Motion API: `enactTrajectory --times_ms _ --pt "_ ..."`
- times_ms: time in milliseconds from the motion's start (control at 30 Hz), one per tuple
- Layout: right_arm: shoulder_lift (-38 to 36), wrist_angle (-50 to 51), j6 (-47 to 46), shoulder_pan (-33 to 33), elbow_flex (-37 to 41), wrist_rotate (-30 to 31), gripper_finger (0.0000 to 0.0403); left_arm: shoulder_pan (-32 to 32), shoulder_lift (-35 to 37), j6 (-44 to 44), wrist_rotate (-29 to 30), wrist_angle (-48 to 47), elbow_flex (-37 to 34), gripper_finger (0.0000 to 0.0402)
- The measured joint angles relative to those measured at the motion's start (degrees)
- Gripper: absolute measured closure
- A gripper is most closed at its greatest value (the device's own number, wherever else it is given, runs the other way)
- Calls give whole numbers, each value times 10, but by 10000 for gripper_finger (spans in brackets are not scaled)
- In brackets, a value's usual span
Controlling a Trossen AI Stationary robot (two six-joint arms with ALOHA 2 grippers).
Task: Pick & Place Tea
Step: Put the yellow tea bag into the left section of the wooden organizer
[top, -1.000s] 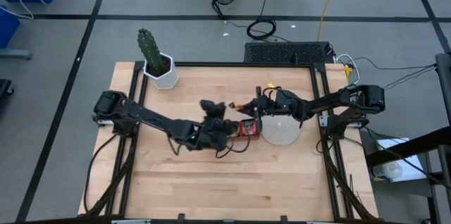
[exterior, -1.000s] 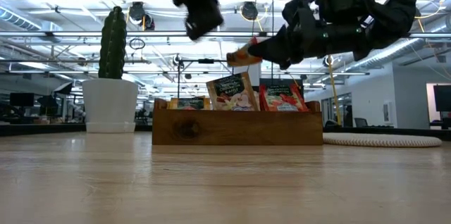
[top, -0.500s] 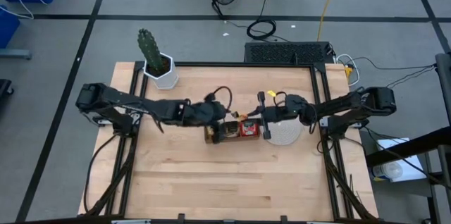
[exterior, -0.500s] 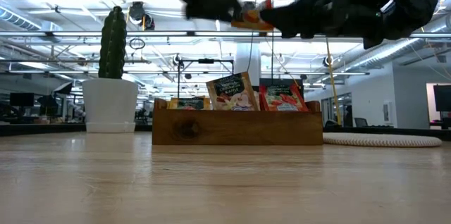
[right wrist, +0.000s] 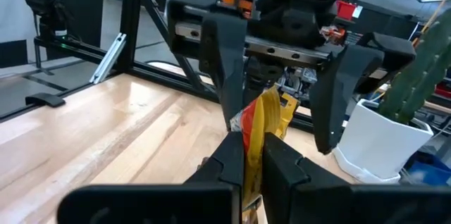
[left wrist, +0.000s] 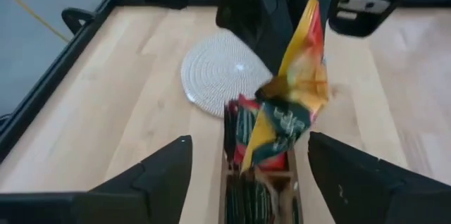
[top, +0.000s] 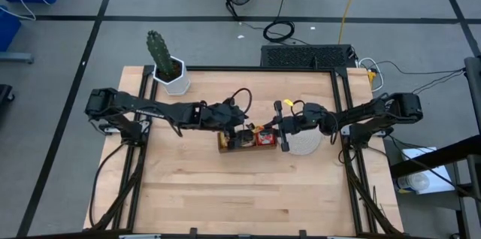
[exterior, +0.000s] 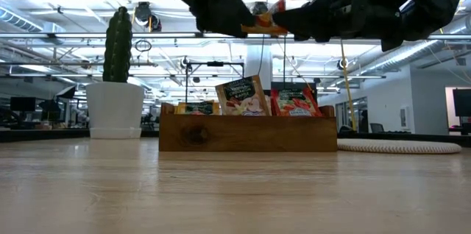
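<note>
Left fingers (left wrist: 169, 175) spread wide, open gap between them. In that gap: yellow sachet (left wrist: 299, 86) pinched by right fingers (right wrist: 282, 160), blocking straight ahead. Directly below fingers: tray (exterior: 248, 132) with upright sachets. Beyond right fingers: disc (top: 304, 143). Bare worktop (top: 225, 186) near side of tray.

Light wooden table (top: 225, 194) bordered by black frame. Wooden tray (exterior: 247, 134) set mid-table; whitish round disc (top: 304, 143) beside it; potted cactus (top: 167, 65) at far-left corner.

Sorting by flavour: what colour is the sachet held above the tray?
Yellow-orange sachet with green, clearest in the left wrist view.
</note>
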State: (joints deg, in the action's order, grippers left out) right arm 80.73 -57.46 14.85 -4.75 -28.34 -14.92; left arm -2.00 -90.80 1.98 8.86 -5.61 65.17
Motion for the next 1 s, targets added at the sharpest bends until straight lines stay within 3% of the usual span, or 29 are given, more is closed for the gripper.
enactTrajectory --times_ms 567,767,1000 --pt "0 3 4 0 0 2 390 1 20 -3 -10 -23 1 216" --pt "0 3 -2 0 0 1 390 1 20 -18 -47 15 1 277" --pt "0 3 -4 0 0 0 390 2 20 -9 -48 13 0 360"
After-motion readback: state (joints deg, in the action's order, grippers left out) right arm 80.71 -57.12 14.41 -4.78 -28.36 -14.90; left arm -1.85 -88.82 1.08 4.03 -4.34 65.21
